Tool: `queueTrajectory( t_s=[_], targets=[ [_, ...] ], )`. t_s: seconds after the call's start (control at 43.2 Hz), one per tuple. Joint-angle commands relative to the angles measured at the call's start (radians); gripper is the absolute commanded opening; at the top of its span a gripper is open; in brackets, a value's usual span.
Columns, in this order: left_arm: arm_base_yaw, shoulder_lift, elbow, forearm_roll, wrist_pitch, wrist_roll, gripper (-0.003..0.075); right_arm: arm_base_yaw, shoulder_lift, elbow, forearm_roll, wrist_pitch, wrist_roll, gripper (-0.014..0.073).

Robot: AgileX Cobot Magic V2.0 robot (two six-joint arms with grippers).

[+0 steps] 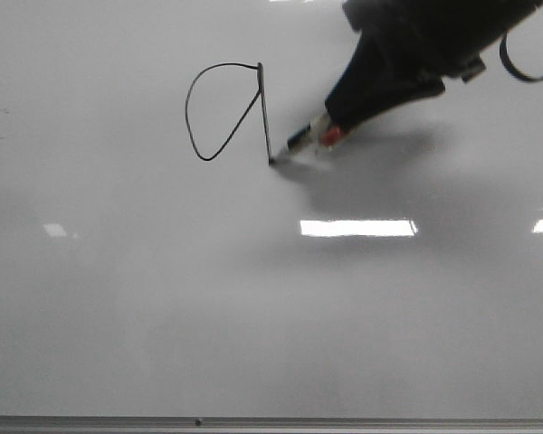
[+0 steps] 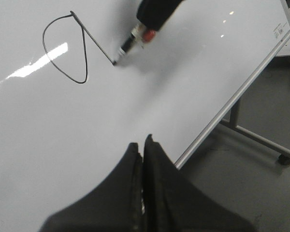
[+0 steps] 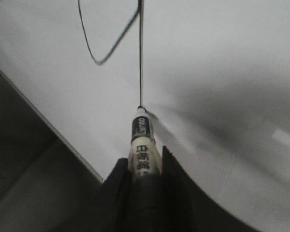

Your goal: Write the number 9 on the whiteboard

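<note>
The number 9 [image 1: 226,110] sits on the far half of the whiteboard [image 1: 253,316], a bit left of centre: a rounded teardrop loop on the left, joined at its top to a straight stem on the right that runs toward the near edge. The line is thin and black, and the loop looks closed. The marker [image 1: 300,141] has its tip right at the near end of the stem, touching the board, so the stroke looks still under way. The stem already reaches about as low as the loop's bottom, but I'd judge the figure not yet done.

The marker comes in slanted from the far right, tip leading, which leaves the drawn line clear of the gripper. The right gripper [image 3: 144,174] is clamped on the marker barrel, fingers either side of it, label facing up in the wrist view. Its arm throws a soft shadow to the right of the stem.

The left gripper [image 2: 143,164] hangs by the near left part of the board, well apart from the figure, fingers pressed together and holding nothing, likely parked out of the way. The board's grey frame strip [image 1: 271,422] runs along the near edge.
</note>
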Motion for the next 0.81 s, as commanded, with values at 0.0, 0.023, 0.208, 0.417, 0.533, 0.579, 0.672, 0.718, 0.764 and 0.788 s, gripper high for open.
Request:
queueTrajectory(
  t_s=[0.0,0.023,0.208,0.417,0.533,0.579,0.672,0.718,0.764,0.788],
  targets=[
    [0.002,0.001,-0.027,-0.028,-0.064,-0.012,-0.0019,0.005,-0.002,0.037,-0.003,-0.119,-0.003,-0.0058],
    [0.002,0.001,-0.027,-0.028,-0.064,-0.012,-0.0019,0.008,0.008,0.046,-0.003,-0.123,-0.003,-0.0058],
    [0.002,0.001,-0.027,-0.028,-0.064,-0.012,-0.0019,0.059,0.004,0.061,-0.002,-0.074,-0.004,-0.0058],
    [0.002,0.001,-0.027,-0.039,-0.064,-0.012,-0.0019,0.167,-0.152,0.007,0.003,0.137,-0.078,-0.0058],
    [0.002,0.001,-0.027,-0.106,-0.062,-0.012,-0.0017,0.206,-0.205,-0.084,0.001,0.296,-0.108,-0.0058],
    [0.002,0.001,-0.033,-0.108,-0.025,0.016,-0.0001,0.218,-0.212,-0.120,-0.006,0.345,-0.119,-0.0058],
    [0.002,0.021,-0.061,-0.109,0.054,0.056,0.0120,0.242,-0.213,-0.184,-0.054,0.425,-0.143,-0.0058],
    [0.002,0.044,-0.079,-0.109,0.091,0.058,0.0235,0.260,-0.213,-0.204,-0.079,0.454,-0.179,-0.0058],
    [0.002,0.072,-0.100,-0.109,0.128,0.090,0.0380,0.279,-0.213,-0.218,-0.102,0.478,-0.220,-0.0058],
    [0.002,0.086,-0.110,-0.109,0.141,0.099,0.0443,0.291,-0.213,-0.225,-0.109,0.486,-0.240,-0.0058]
  ],
)
